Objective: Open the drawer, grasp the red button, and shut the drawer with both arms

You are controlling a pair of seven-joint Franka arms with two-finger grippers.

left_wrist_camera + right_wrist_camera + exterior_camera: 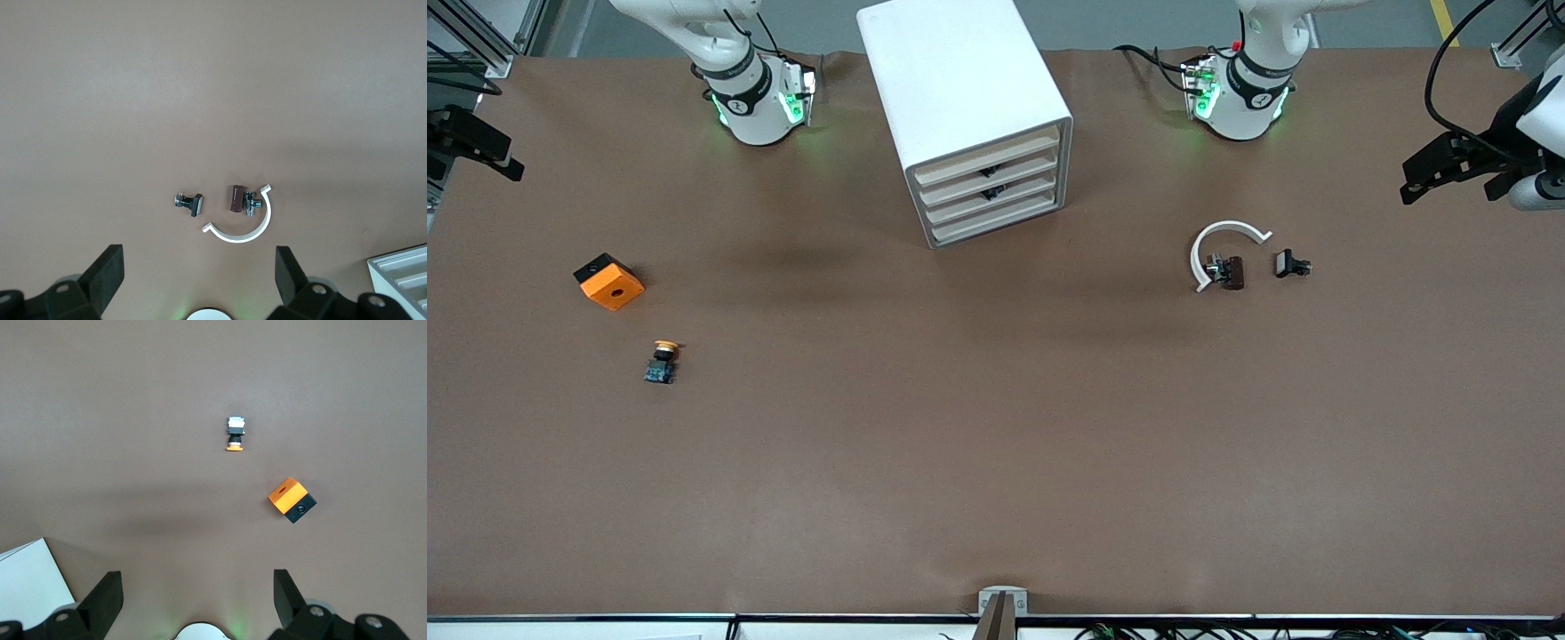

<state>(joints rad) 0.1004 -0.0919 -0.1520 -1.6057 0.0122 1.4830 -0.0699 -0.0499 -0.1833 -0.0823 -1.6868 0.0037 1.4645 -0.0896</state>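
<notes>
1. Wide open, my left gripper hangs over the left arm's end of the brown table, at three o'clock in the front view.
2. My right gripper, fingers spread, hangs at nine o'clock.
3. The white four-drawer cabinet stands shut at twelve o'clock; I cannot tell where the red-capped button lies.

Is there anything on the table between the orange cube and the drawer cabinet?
No. In the front view, only bare table lies between the orange cube and the white drawer cabinet.
</notes>
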